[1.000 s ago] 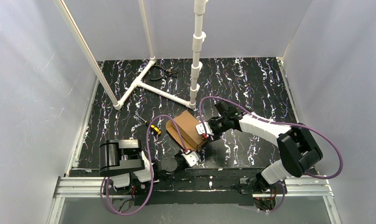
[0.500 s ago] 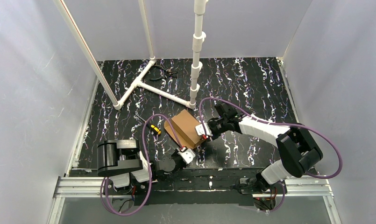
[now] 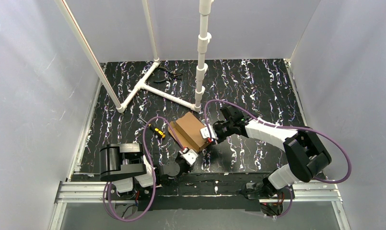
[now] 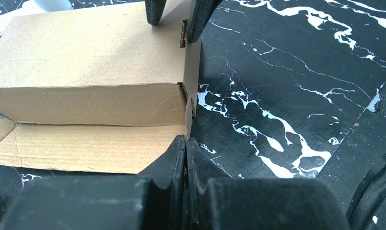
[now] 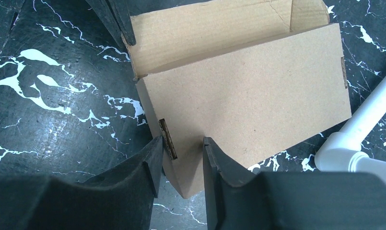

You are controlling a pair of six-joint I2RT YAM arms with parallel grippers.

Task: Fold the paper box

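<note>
Box (image 3: 192,130) sits near the middle of the surface (image 3: 258,86), a bit toward the near edge, lid panel down. One flap (image 4: 85,143) lies flat on its left-arm side.

Right gripper (image 3: 211,135) is at the box's right end. Its jaws are apart and straddle the slotted end wall, one finger (image 5: 150,160) outside and the other over the top panel. They are not clamped.

Left gripper (image 3: 187,155) is at the box's near corner, clenched tight, with its tips (image 4: 185,143) touching the flap's corner. Can't tell if any cardboard is pinched.

Screwdriver (image 3: 157,132) lies just left of the box. Pipe frame (image 3: 155,91) stands toward the far left corner, one leg ending just beyond the box. Pliers (image 3: 169,74) are near the far edge.
</note>
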